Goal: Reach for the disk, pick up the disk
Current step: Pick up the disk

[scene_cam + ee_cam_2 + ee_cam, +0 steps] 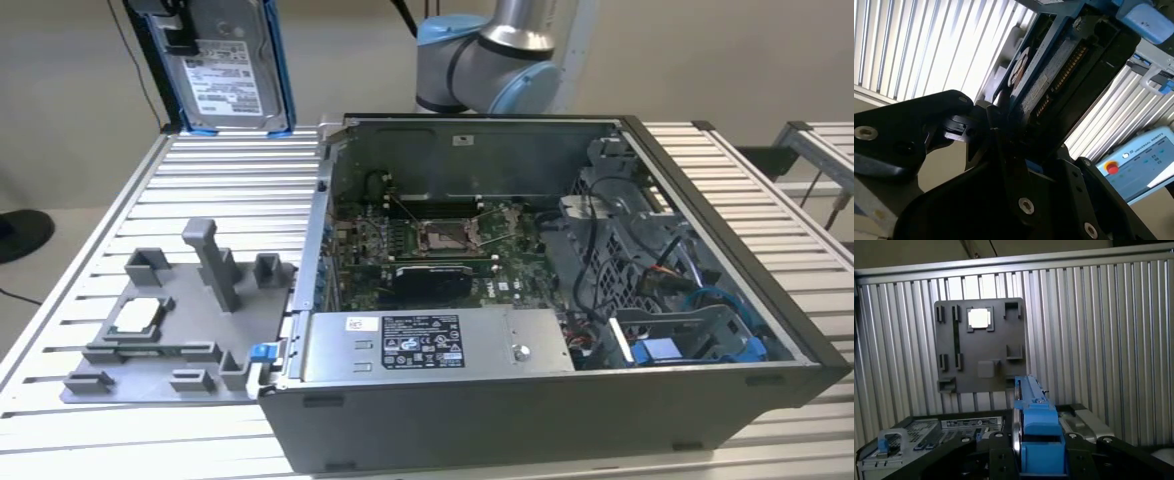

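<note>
- Exterior view: the disk (230,70) hangs upright above the far corner of the worktop (200,185) on the exterior view's left. It's clear of the surface, long axis vertical, white label facing out, blue frame down both sides.
- Second wrist view: the gripper (1014,132) is pinched on the disk's end, and the silver-grey body runs straight out from the jaws.
- First wrist view: the blue frame sits edge-on between the black fingers (999,450), with the grey fixture tray (979,347) on the worktop beyond it.

A ribbed metal table (1104,340) lies under the gripper (1041,457), glaring white in strong light. A plain beige wall (721,60) stands behind the gripper; pale floor (27,285) borders the table.
</note>
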`<state>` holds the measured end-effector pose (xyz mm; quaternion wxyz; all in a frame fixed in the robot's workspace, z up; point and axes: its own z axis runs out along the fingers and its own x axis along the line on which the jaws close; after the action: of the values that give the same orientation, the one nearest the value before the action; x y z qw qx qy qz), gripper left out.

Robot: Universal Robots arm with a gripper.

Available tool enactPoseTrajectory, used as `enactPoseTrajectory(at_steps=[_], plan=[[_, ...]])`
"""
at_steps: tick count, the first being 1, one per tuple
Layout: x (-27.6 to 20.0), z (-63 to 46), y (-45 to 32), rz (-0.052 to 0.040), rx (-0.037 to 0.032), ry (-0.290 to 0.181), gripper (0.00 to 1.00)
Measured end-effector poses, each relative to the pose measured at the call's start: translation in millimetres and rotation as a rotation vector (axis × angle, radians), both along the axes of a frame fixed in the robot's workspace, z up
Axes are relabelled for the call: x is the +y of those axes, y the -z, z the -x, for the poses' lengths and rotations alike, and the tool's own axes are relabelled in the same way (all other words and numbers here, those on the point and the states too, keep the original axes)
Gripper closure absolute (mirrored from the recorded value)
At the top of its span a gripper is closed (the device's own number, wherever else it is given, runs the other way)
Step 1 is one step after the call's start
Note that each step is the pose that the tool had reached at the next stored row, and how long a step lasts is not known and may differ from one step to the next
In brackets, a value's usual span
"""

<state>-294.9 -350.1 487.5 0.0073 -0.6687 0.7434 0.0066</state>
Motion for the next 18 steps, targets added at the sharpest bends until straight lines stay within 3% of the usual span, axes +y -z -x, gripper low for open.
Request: enactPoseTrajectory(at_steps=[18], plan=[[0.0,-46.8,0.0,-0.0001,0.0000,0.000,1.00]])
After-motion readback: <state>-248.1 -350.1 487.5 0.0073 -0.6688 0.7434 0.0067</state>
